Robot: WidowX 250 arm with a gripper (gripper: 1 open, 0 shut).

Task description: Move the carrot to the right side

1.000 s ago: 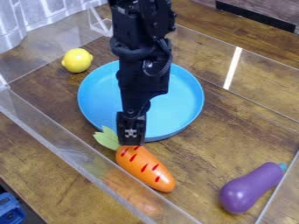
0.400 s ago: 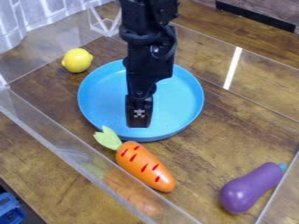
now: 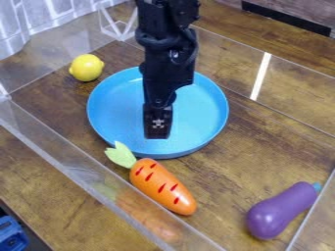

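The gripper (image 3: 157, 125) hangs wide open and empty over the blue plate (image 3: 206, 103). The carrot (image 3: 163, 187) lies on the table (image 3: 281, 147) below it. A crooked grab could make it roll away.

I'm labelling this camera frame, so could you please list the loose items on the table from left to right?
Lemon → carrot → eggplant. The blue plate and the gripper above it overlap the carrot's span, so I leave them out.

A dark wooden bench (image 3: 281, 147) with visible grain, enclosed by clear plastic walls (image 3: 53, 147); a bright streak of light (image 3: 261, 75) reflects off it.
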